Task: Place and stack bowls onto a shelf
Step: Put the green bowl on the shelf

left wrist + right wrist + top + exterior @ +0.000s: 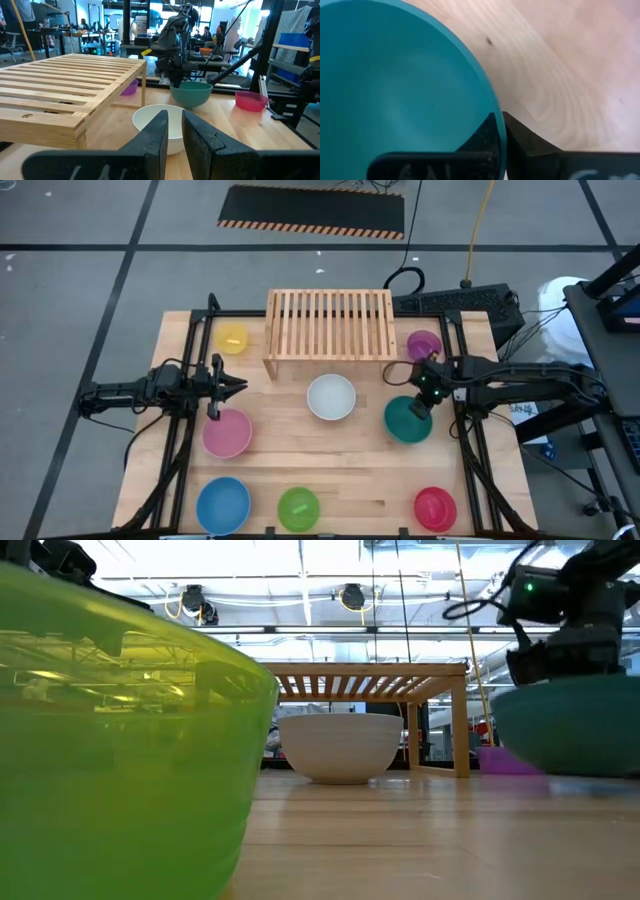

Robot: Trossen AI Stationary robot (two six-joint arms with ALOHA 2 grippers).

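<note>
The teal bowl [405, 423] is held right of centre just above the table, with my right gripper [421, 404] shut on its far rim. The light-wood shelf [328, 325] stands at the far middle with nothing on its slats. A white bowl [331, 397] rests on its base just in front of it. The pink bowl [227, 432] lies near my left gripper [240, 385]. That gripper hovers level above the table and points right. Its fingers [156, 135] stand a narrow gap apart around nothing. My right gripper pinches the teal bowl's rim [501, 131] at the bowl's far side, one finger inside the bowl and one outside. The fingers come steeply from above, slanting in from the table's right. The bowl stays upright, and its base is a little off the table [570, 772].
A yellow bowl [232, 338] sits left of the shelf and a purple bowl [424, 345] right of it. Along the near edge stand blue [222, 505], lime green [298, 509] and red [435, 508] bowls. Bare wood lies between the white bowl and the near row.
</note>
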